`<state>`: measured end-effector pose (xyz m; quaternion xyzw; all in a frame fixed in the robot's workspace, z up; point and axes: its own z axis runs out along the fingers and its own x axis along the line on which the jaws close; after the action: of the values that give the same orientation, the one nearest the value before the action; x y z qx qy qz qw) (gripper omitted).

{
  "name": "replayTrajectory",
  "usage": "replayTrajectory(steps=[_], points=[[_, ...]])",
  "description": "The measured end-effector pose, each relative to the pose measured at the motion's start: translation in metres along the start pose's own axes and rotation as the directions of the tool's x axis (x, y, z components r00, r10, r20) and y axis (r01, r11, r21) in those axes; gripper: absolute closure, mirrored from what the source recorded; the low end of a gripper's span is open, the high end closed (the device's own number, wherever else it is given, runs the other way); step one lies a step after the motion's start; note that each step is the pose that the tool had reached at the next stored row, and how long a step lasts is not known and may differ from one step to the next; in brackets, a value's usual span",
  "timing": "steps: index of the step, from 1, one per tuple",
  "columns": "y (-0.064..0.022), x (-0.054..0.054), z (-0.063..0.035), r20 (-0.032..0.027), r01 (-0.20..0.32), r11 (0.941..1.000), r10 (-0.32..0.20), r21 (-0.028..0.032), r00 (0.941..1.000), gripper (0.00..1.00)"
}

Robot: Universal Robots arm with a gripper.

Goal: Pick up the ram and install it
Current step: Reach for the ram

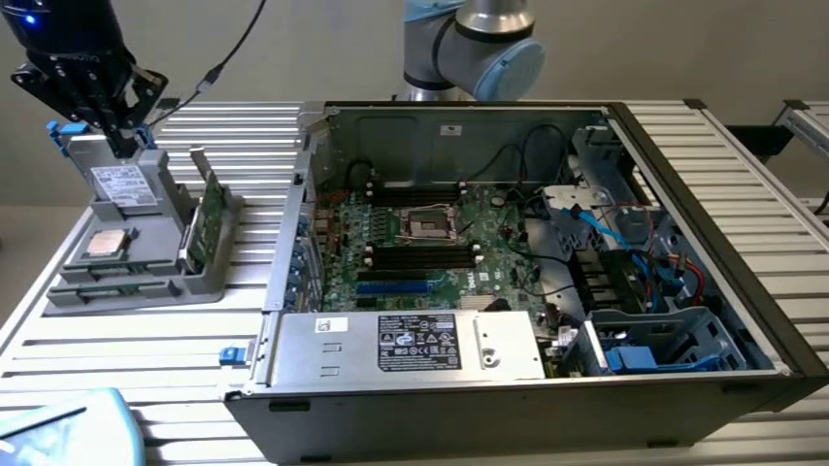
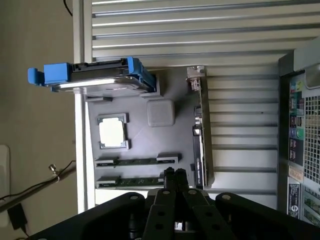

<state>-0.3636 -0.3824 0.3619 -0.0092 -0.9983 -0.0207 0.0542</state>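
Two ram sticks (image 2: 137, 161), likely light, stiff, fragile; you should pinch the long edges; end effector (image 2: 175, 174) pressed together, empty.

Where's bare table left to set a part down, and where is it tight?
Table slats are bare between the grey tray and the pale blue object, and beyond the computer case on the exterior view's right. Crowded: the tray itself and the case's cabled interior.
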Motion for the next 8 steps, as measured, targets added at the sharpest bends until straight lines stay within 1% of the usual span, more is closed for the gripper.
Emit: replayTrajectory(steps=[8], points=[[-0.002, 0.026, 0.0112, -0.0006, 0.012, 0.9999, -0.012, 0.0013, 0.9999, 0.89]])
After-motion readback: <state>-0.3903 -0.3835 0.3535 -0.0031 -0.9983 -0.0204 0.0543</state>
